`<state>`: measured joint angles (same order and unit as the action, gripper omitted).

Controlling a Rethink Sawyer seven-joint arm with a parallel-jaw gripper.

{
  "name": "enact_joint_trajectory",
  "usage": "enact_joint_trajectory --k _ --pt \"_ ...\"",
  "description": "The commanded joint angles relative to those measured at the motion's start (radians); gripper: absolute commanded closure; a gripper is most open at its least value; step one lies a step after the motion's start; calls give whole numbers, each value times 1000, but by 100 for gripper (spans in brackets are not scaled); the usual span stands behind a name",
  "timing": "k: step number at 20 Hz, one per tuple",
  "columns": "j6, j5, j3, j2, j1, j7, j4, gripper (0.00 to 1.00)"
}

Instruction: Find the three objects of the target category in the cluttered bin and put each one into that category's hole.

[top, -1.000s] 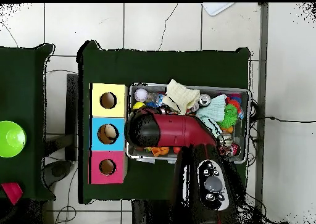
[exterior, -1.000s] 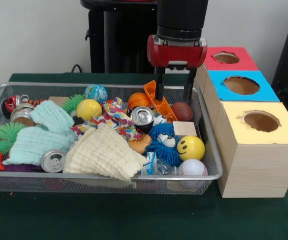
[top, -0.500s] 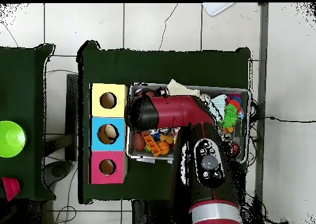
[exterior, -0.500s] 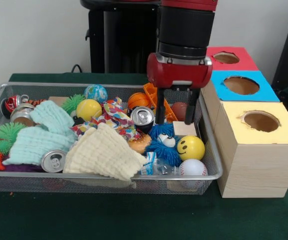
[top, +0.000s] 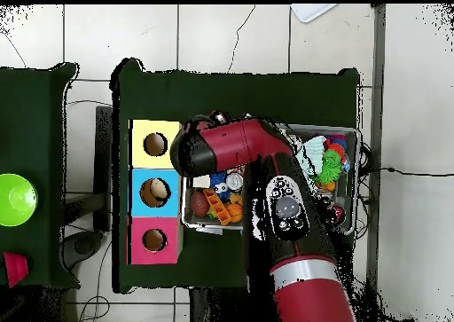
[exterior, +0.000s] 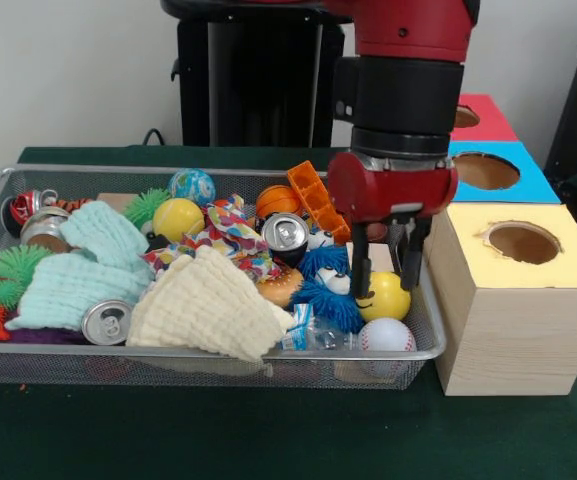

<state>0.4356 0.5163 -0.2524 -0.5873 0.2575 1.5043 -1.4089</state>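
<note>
You have the gripper (exterior: 385,262) above the things in the wire bin (exterior: 423,300), at the end nearest the boxes, its fingers spread apart near the yellow smiley ball (exterior: 382,295) and holding nothing. By the look of it, balls are the target category: in the overhead view something round already lies in the blue box's hole (top: 156,192), so you probably have at least one delivered, though you cannot tell what it is. The yellow box's hole (exterior: 523,241) shows only a dark inside, and the red box's hole (exterior: 466,116) is largely hidden behind the arm. The smiley ball is smooth, bright yellow with a black face, resting against a fuzzy blue toy (exterior: 328,290) and just above a white baseball (exterior: 386,335) at the bin's front rim. Other candidates are left: a small basketball (exterior: 277,201), a plain yellow ball (exterior: 178,219) and a globe-patterned ball (exterior: 191,186) farther back. The grasp itself is not yet made.
</note>
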Motion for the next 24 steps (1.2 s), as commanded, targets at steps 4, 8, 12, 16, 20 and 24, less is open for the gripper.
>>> enact_joint_trajectory --k 4,8,12,16,20,24 --pt "157 170 -228 114 92 -492 59 0" --pt "188 172 -279 108 139 -550 37 0" --pt "215 180 -318 94 183 -618 24 0" --pt "265 163 -360 80 226 -686 24 0" --pt "277 152 -383 58 264 -695 7 0" --pt "305 139 -395 55 277 -689 3 0"
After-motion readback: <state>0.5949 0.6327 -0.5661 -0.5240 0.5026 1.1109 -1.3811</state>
